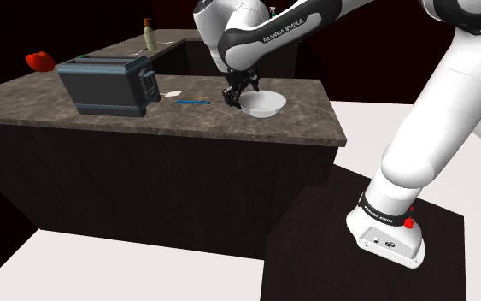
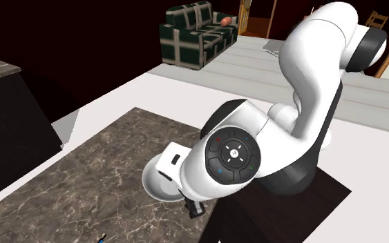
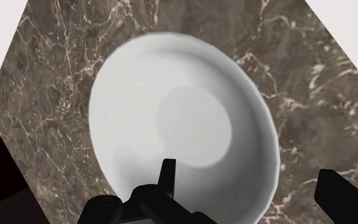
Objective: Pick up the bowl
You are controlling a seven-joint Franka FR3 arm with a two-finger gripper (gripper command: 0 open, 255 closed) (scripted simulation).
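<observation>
— How far along is the job?

— About midway, I'd judge. The black two-finger pincer (image 3: 247, 175) is down at the white round shallow bowl (image 3: 184, 121) with its fingers apart. One hangs over the inside of the bowl, the other stands outside the rim. Nothing is clamped.

— So the bowl isn't lifted?

— No. It sits on the dark brown veined stone tabletop (image 3: 311, 70), toward the end at the shoulder view's right. The reach looks done, and the squeeze on the rim and the lift are left. I can't tell from these angles whether either finger already touches the rim.

— What else is on that tabletop?

— Near the bowl lies a thin blue pen (image 1: 194, 103), and further along stands a grey-blue boxy toaster (image 1: 110, 85). Beyond them a pale bottle (image 1: 149, 36) stands on a further counter, and a red round thing (image 1: 39, 61) sits by the far corner.

— And the room?

— There's a white floor (image 2: 137, 83), a dark green plaid sofa (image 2: 198, 26) far off, and a black area behind the counters.
</observation>
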